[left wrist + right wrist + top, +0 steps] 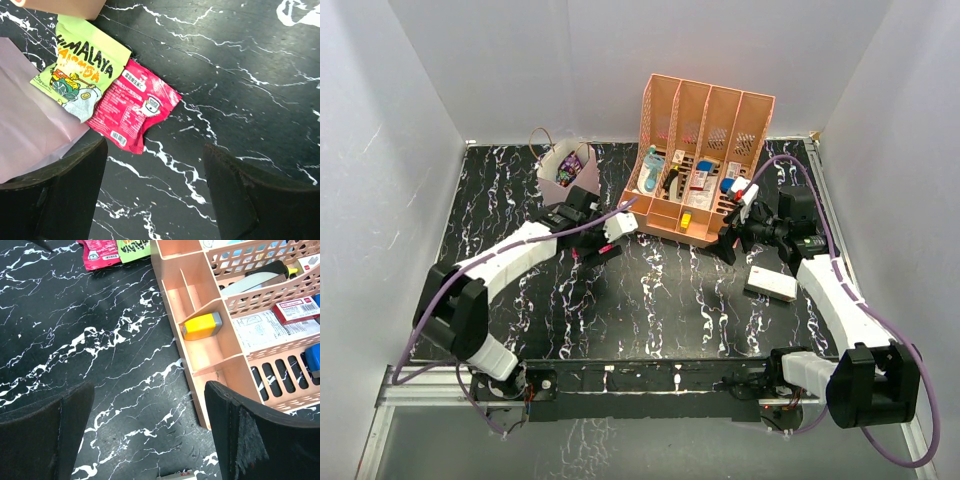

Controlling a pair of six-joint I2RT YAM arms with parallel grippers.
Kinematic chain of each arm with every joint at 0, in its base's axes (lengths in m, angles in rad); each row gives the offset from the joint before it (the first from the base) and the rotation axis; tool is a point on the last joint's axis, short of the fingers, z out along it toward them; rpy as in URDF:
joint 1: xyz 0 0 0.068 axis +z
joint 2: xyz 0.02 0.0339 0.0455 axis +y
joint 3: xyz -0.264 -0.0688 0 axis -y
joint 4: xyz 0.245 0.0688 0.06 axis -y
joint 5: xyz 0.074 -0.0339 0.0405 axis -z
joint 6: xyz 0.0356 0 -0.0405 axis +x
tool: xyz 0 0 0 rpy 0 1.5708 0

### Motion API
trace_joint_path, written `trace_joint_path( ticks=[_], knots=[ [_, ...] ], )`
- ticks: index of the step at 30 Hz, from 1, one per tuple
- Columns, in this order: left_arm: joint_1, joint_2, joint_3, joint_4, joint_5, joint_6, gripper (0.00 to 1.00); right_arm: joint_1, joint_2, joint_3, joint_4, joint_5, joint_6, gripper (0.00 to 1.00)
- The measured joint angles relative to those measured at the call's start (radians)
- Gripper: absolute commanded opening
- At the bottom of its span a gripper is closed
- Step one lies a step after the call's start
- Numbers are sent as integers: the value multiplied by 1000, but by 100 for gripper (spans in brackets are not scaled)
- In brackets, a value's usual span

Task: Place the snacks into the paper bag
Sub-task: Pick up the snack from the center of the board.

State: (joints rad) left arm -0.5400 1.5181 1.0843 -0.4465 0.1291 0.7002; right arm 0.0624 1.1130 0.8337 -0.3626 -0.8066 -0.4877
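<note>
The pink snack (131,111) lies flat at eleven o'clock from the left gripper (160,200), whose fingers are spread wide and hold nothing. It should move over it, pinch one edge firmly, then carry it to the paper bag (25,125) at nine o'clock.

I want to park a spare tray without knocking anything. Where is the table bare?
Bare: the wide middle of the table, in front of the rack; also left of the paper bag. Crowded: between bag and rack, where the green packet and pink packet lie.
</note>
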Motion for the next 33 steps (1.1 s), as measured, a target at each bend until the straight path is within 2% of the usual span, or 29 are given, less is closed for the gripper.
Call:
trace_joint_path(
  ticks=[16, 25, 33],
  knots=[
    [-12, 212, 1, 144, -21, 23, 76, -12, 17, 0, 0, 0, 0, 97],
    [-13, 254, 12, 185, -46, 25, 64, -13, 17, 0, 0, -3, 0, 97],
    [-13, 278, 20, 193, -60, 23, 58, -13, 17, 0, 0, -4, 0, 97]
  ],
)
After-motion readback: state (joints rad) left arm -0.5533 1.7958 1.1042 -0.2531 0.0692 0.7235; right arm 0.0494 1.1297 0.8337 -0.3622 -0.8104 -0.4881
